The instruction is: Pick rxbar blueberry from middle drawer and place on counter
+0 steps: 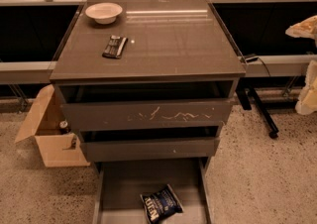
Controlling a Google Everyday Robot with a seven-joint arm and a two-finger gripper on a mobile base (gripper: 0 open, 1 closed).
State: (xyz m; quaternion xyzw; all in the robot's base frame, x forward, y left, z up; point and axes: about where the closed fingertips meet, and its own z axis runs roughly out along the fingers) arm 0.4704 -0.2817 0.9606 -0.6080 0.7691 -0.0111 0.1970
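Grey counter [168, 44]; gripper partly in view

Body, partial: two pale cream gripper fingers [309, 89], one above the other, well right of the counter [168, 44]. The gripper: partly in view.

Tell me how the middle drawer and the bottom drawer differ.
The middle drawer is open only a crack; the bottom drawer is pulled far out. The middle drawer's inside is hidden, while the bottom drawer shows a dark blue bag lying in it. Both are dark grey-brown. The gripper is partly in view.
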